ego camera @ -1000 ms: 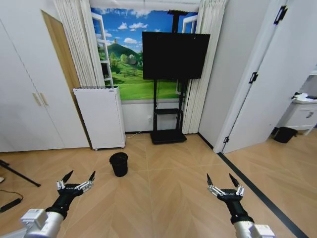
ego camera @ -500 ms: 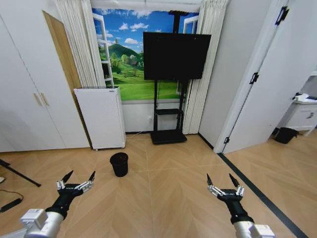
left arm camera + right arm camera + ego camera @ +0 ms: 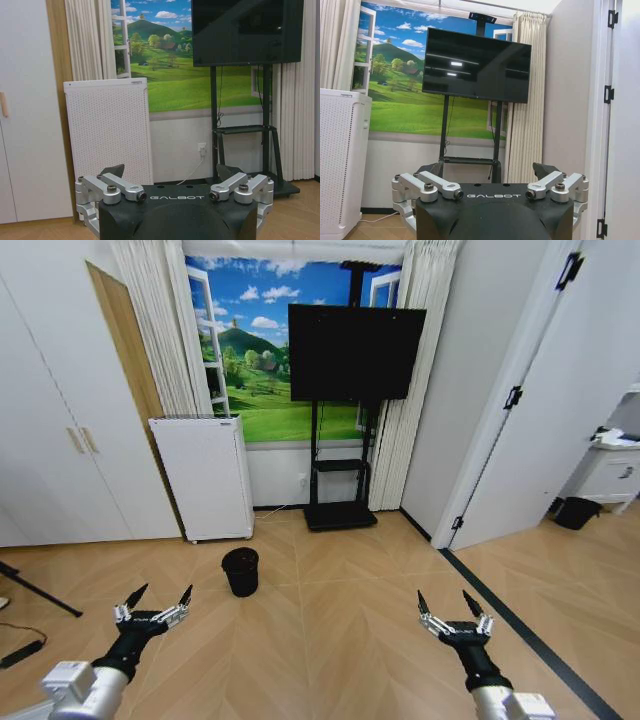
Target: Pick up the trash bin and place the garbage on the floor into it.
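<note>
The trash bin (image 3: 240, 571), a small black round wastebasket, stands upright on the wooden floor in the head view, ahead and a little left of centre. My left gripper (image 3: 159, 596) hovers open at the lower left, short of the bin and to its left. Over at the lower right my right gripper (image 3: 444, 603) is open too, well away from the bin. Each wrist view looks past its own spread fingers, left gripper (image 3: 171, 172) and right gripper (image 3: 487, 168), with nothing between them. The garbage is out of view.
A white perforated panel unit (image 3: 203, 476) stands against the back wall just behind the bin. A TV on a black stand (image 3: 340, 514) is right of it. A dark squat bin (image 3: 576, 511) sits beyond the open doorway at far right. Black cables (image 3: 25, 650) lie at left.
The whole head picture has shifted very slightly; the camera moved a touch. Both grippers hold the same open pose and the bin stays put.
</note>
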Controlling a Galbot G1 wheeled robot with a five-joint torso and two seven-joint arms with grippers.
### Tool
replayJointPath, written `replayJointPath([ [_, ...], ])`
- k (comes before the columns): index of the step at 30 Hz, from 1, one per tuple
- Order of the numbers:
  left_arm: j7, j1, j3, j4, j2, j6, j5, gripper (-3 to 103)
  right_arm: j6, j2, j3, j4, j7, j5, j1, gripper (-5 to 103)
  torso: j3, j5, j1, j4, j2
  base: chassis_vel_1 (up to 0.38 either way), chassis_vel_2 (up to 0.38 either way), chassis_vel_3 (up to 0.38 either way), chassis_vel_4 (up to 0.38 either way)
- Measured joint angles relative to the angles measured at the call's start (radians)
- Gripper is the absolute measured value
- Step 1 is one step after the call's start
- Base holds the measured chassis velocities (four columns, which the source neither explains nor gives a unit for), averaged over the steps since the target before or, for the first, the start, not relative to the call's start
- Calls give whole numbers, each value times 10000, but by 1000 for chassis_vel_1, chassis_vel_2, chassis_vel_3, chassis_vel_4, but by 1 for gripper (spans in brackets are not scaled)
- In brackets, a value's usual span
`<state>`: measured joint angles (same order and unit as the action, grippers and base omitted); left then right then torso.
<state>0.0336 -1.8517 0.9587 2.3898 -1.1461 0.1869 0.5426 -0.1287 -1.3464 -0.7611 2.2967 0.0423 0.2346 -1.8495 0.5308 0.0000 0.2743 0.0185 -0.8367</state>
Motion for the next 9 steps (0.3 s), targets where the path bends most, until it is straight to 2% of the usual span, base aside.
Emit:
replayJointPath([
  [9,0,0,0,0,0,0,-1,100,0,0,0,0,0,0,1,100,0,0,0,0,0,0,0,0,0],
])
